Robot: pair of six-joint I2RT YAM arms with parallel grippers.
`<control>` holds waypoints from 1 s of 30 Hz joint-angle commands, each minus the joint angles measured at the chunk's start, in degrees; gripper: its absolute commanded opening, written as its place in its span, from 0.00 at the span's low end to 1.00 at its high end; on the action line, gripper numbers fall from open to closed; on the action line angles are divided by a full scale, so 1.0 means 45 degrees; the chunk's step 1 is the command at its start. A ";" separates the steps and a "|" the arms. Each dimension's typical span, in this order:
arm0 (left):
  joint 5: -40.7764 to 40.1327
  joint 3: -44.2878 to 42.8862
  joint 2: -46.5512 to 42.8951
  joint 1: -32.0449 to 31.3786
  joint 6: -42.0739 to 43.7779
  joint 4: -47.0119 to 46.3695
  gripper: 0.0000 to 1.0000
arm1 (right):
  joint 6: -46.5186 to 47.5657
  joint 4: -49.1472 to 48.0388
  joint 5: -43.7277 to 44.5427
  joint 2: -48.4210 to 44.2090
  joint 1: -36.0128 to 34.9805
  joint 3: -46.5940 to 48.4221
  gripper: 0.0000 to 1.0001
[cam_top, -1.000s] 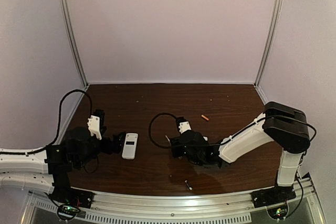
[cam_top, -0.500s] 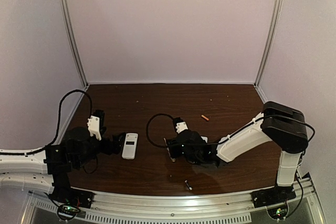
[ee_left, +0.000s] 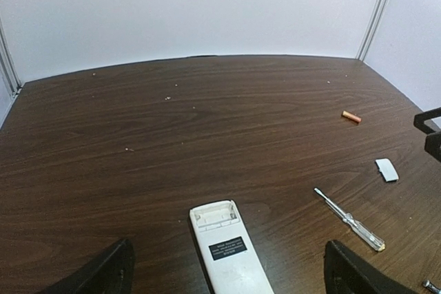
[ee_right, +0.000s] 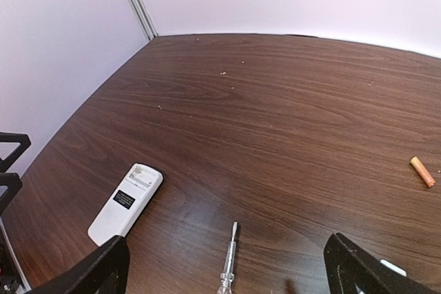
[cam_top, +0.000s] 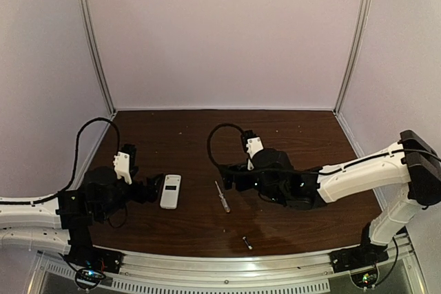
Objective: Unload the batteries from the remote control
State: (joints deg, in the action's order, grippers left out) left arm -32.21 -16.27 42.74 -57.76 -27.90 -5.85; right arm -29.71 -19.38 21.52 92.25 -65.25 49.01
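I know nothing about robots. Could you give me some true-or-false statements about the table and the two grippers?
1. The screwdriver lies loose on the table. True.
2. The left gripper holds the remote control. False: it is open, and the remote control lies on the table.
3. An orange battery lies apart from the remote control. True.
4. The right gripper is shut. False: it is open and empty.
5. The battery compartment is covered. False: it is open; the white cover lies elsewhere on the table.

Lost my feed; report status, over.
Left gripper open, right gripper open, both empty. Remote flat, compartment open. Orange battery and dark battery on table. Screwdriver lies between arms.
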 commanded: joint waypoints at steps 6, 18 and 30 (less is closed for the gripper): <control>-0.0846 -0.0168 -0.0218 -0.0036 0.0415 -0.0108 0.97 | 0.1495 0.2447 0.1722 -0.2891 0.0087 -0.1113 1.00; -0.4675 -0.1466 0.1055 0.0533 0.5035 -0.2870 0.98 | 0.2327 0.4146 0.1257 -0.6804 0.3878 -0.1820 1.00; -0.0187 -0.1831 0.2614 0.6676 0.7225 -0.3888 0.97 | 0.3248 0.4708 0.2143 -0.8020 0.6629 -0.2081 1.00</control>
State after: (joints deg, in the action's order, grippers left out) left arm -40.86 -23.86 53.19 -33.67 -0.25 -17.61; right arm -17.91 0.82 29.61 57.19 -37.89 40.77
